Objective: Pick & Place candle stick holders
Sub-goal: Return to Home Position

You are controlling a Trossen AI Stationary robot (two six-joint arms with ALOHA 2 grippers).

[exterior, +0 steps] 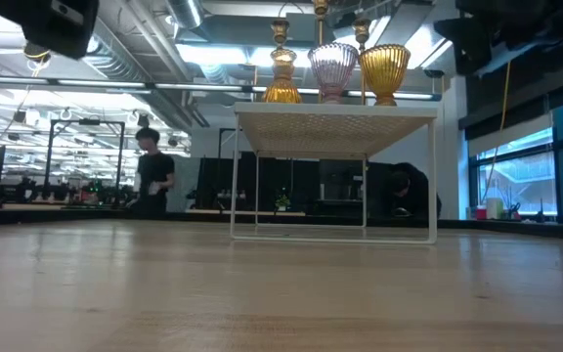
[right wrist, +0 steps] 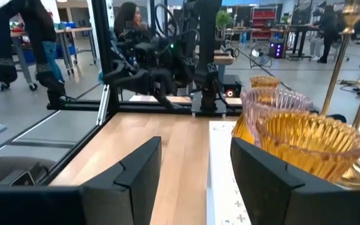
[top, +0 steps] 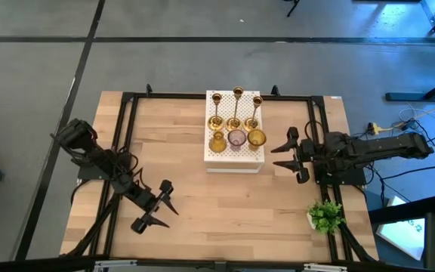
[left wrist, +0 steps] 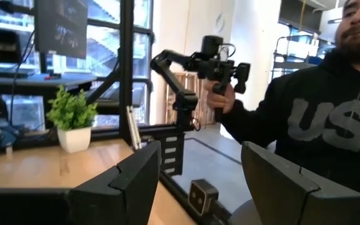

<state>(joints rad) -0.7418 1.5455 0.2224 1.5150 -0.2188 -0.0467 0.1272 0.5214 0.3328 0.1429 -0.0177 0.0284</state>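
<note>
Three brass candlesticks stand by their round bases in a row at the back of a white perforated box. Three glass goblet holders stand in front of them: amber, pinkish-purple, amber. In the low view they top the box. My right gripper is open, to the right of the box; its wrist view shows the goblets close by. My left gripper is open and empty over the table's near left.
A small green plant in a white pot stands near the table's near right corner, also in the left wrist view. A black frame runs round the table. A person in a dark hoodie stands beyond the table.
</note>
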